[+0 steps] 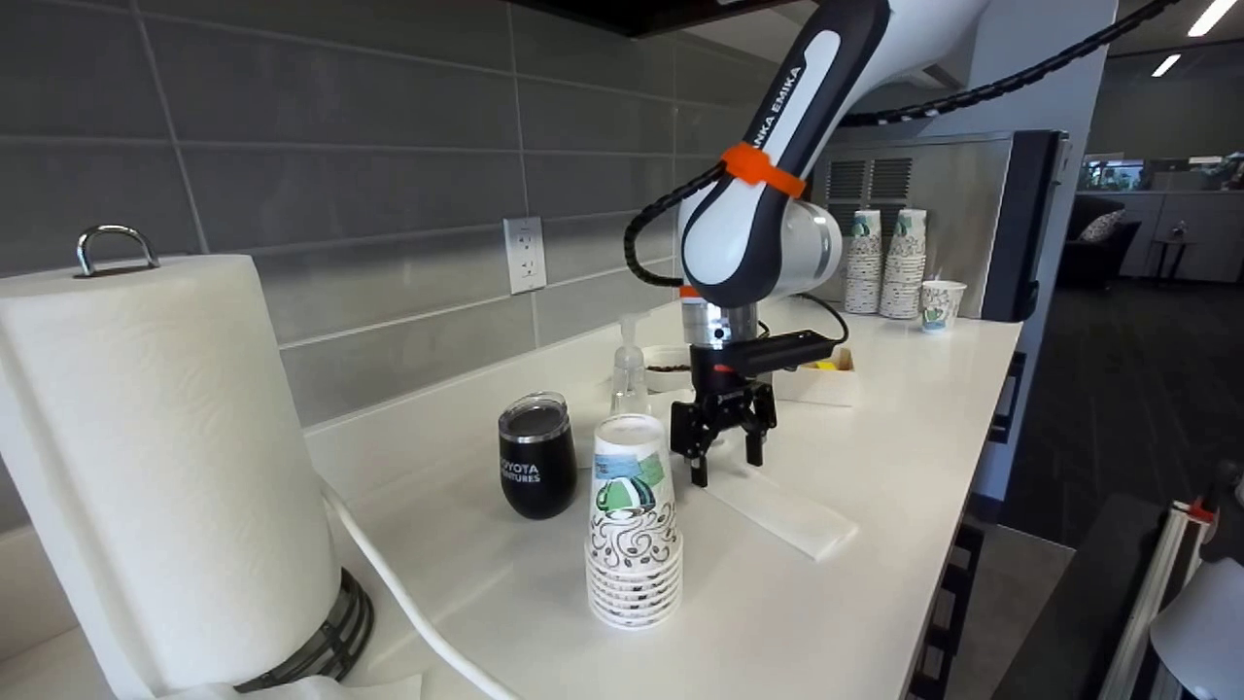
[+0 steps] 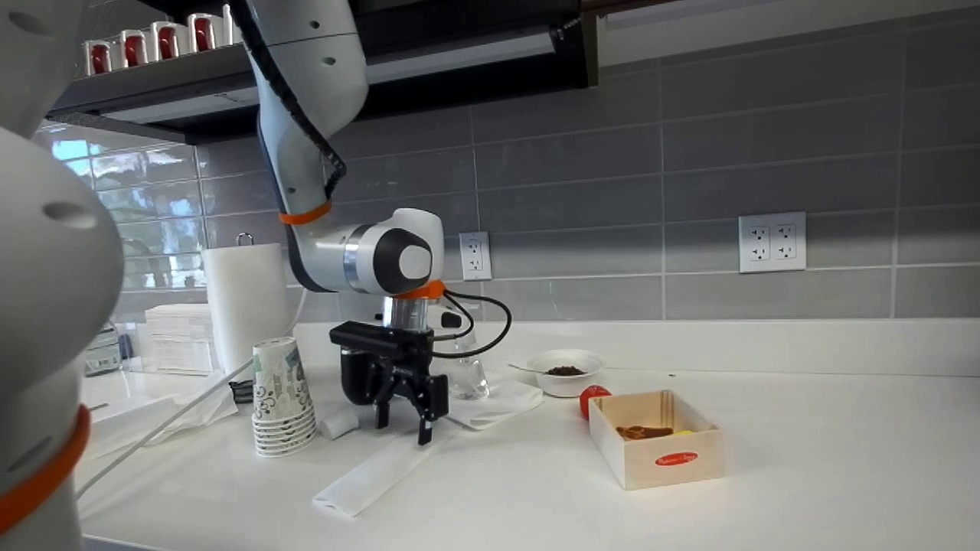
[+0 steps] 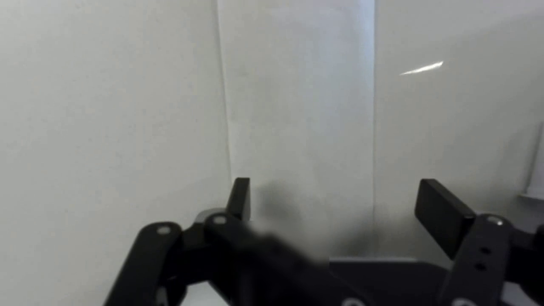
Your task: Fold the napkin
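We find the bench (image 1: 875,418) smooth and glossy. Pointing towards its front edge, the napkin (image 1: 782,515) looks like matt paper. Glossy tiles (image 1: 389,185) line the back edge; near it we see a towel roll (image 1: 155,457) of matt, faintly textured paper with a shiny metal loop (image 1: 115,229). Between these edges, the box (image 2: 639,459) looks like smooth wood.

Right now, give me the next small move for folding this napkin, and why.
Probably ease the gripper closed: it stands open, and in the wrist view the napkin shows mostly between its fingers, so a pinch might catch it for folding.
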`<move>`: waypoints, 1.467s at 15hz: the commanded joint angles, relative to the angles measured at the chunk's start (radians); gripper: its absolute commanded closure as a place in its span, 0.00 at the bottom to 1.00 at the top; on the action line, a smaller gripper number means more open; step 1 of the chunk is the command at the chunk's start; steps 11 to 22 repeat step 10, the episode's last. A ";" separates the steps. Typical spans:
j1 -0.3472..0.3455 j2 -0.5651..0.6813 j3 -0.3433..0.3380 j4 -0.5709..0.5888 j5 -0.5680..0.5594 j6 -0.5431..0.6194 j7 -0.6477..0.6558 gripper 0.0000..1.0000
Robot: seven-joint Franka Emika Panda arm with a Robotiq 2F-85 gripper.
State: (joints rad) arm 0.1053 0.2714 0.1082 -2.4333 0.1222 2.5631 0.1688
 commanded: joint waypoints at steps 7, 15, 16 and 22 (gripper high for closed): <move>0.039 -0.184 -0.003 -0.023 -0.090 -0.108 0.027 0.00; 0.037 -0.223 0.003 -0.033 -0.100 -0.121 0.025 0.00; 0.037 -0.223 0.003 -0.033 -0.100 -0.121 0.025 0.00; 0.037 -0.223 0.003 -0.033 -0.100 -0.121 0.025 0.00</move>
